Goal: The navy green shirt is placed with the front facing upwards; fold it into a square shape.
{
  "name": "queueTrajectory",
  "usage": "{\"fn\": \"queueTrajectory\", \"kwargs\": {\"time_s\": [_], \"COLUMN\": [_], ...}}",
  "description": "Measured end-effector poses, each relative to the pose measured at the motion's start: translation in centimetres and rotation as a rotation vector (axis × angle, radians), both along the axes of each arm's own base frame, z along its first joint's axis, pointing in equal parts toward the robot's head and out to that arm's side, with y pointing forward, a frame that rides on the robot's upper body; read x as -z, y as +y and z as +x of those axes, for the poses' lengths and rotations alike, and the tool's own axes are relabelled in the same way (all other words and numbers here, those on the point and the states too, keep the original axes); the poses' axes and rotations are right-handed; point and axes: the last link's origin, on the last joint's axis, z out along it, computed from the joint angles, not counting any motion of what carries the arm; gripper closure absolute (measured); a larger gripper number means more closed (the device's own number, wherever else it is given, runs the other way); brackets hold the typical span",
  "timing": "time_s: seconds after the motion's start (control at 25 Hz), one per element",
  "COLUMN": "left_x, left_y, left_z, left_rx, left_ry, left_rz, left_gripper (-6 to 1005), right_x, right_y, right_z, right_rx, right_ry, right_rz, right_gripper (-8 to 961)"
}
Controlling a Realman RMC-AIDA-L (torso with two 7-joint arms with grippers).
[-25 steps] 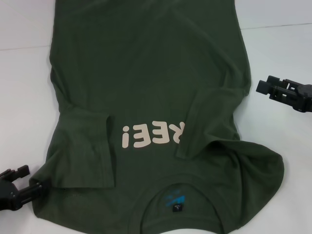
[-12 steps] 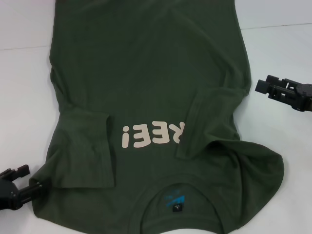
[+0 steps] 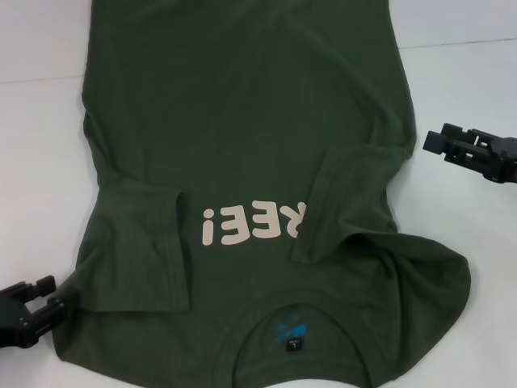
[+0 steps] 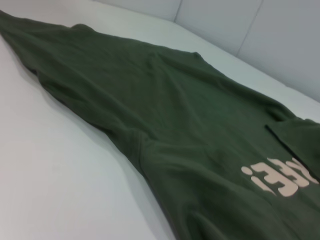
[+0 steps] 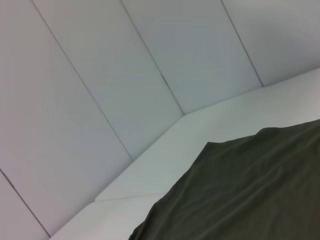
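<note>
Since a second ago: left gripper [image 3: 32, 303] drawn slightly back from the near left corner of the shirt [image 3: 242, 145], now just beside the fabric edge rather than pressing into it, fingers spread narrowly, nothing held. Right gripper [image 3: 443, 142] unmoved, hovering just off the shirt's right side at sleeve height, two black fingers apart and empty. Shirt itself unchanged.

Spread flat on a white table [image 3: 40, 178], front up, collar [image 3: 295, 323] nearest the robot, hem running away toward the far edge. Both short sleeves already folded inward over the chest: left sleeve [image 3: 141, 246] lying as a neat rectangle, right sleeve [image 3: 335, 206] angled across and covering the end of the letters [image 3: 254, 224]. Near right shoulder bulging outward in a rounded, rumpled lobe. Pale padded wall panels [image 5: 125, 75] behind the table in the right wrist view.

Dark olive knit cloth, soft and matte, with shallow creases along the left side seam, visible in the left wrist view [image 4: 150, 115]. Beige block lettering, upside down from the head view. Small black label with blue print inside the ribbed neckline.
</note>
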Motion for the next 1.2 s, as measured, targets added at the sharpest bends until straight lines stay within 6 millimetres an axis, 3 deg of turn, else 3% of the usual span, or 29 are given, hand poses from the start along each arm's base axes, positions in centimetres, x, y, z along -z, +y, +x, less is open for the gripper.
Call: {"fn": "queueTrajectory", "kwargs": {"time_s": [0.32,0.8,1.2], "left_x": [0.0,-0.08,-0.18], "left_y": [0.22,0.49,0.35], "left_z": [0.04,0.01,-0.07], "left_rx": [-0.001,-0.007,-0.007], "left_ry": [0.004,0.007,0.007], "left_rz": [-0.001,0.007,0.007], "left_gripper": [587,996,996], "right_x": [0.08,0.15,0.33], "right_y": [0.03,0.18,0.34], "right_z": [0.0,-0.12,-0.14], "right_rx": [0.001,-0.001,0.001], "right_ry": [-0.002,-0.001,-0.002], "right_rz": [-0.003,-0.003,-0.004], "right_gripper": [285,286,285]}}
